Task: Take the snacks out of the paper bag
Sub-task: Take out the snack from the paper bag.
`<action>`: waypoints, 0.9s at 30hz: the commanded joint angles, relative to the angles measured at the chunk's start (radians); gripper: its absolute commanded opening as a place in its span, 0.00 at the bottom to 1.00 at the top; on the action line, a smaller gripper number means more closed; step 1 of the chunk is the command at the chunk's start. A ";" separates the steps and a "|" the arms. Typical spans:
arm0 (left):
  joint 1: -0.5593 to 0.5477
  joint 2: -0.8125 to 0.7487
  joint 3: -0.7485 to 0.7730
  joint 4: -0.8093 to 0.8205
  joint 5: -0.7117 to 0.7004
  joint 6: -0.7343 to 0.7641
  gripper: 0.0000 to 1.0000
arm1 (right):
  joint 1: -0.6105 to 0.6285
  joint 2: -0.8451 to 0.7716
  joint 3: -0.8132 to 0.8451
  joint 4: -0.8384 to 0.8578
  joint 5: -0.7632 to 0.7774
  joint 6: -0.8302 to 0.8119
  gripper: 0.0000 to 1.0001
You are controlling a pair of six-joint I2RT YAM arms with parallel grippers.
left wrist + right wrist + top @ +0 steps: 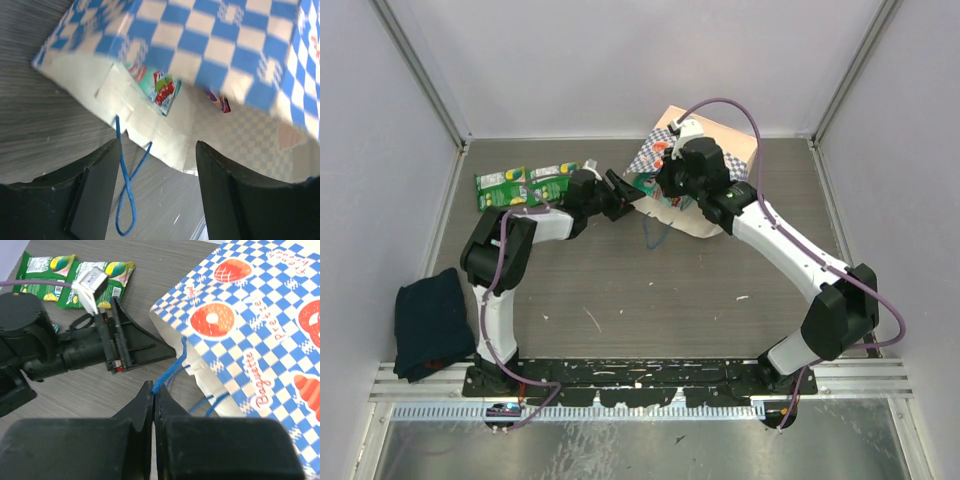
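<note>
At the far side the paper bag (250,340) lies tipped, right gripper (155,400) pinching its cord (170,372). Left gripper (157,175) gapes at the mouth — a slick teal packet (160,90) inside, probably best taken edgewise.

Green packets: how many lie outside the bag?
2: one green packet at the far left, the other just right of it. The paper bag may hide more.

The bag (260,355) is matt printed paper. The packets (120,272) are glossy film; the bench (650,290) is matt grey woodgrain.
</note>
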 commanded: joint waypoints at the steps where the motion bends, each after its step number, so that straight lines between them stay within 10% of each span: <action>1: -0.025 0.060 0.108 0.079 -0.048 -0.085 0.61 | 0.003 0.006 0.033 0.041 -0.058 0.031 0.00; 27: -0.157 0.337 0.486 -0.171 -0.554 -0.105 0.66 | 0.030 0.025 -0.047 0.213 -0.201 0.244 0.01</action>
